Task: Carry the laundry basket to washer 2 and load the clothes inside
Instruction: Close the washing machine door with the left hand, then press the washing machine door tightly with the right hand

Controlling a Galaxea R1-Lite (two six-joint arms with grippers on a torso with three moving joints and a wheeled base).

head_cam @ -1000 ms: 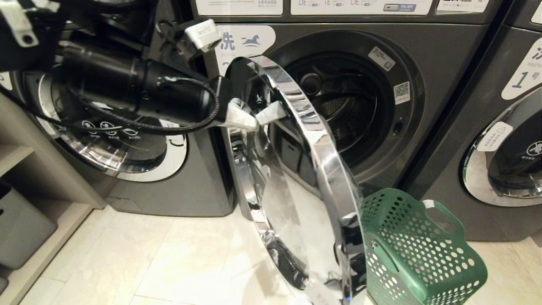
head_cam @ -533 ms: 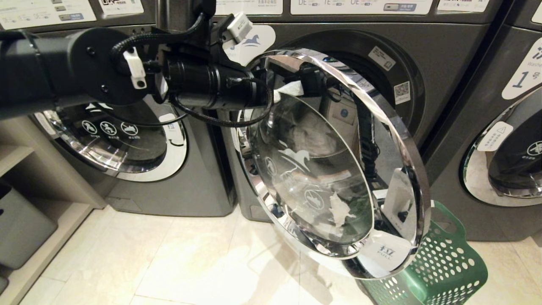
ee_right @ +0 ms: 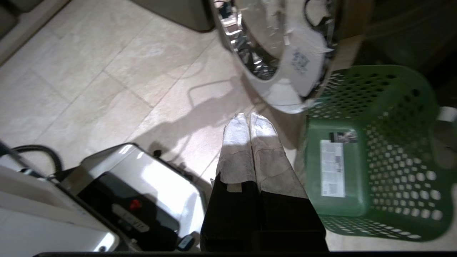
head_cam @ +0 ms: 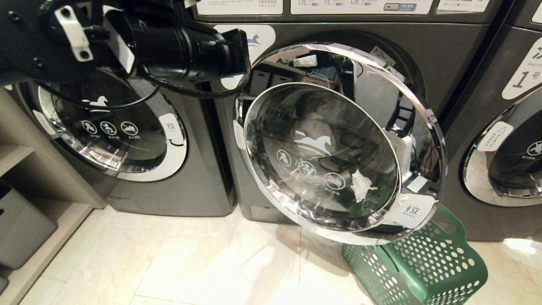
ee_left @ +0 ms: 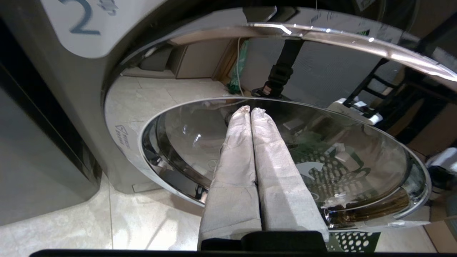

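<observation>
The left gripper (ee_left: 250,110), its two white-wrapped fingers (ee_left: 235,150) pressing flat together, is pointing at the round chrome-rimmed glass door (ee_left: 357,200) of the dark grey front-load washer (ee_left: 57,89), whose white label with a blue "2" (ee_left: 80,25) is showing. The green perforated plastic basket (ee_left: 351,242) is peeking below the door's rim, on the pale tiled floor (ee_left: 150,221).
</observation>
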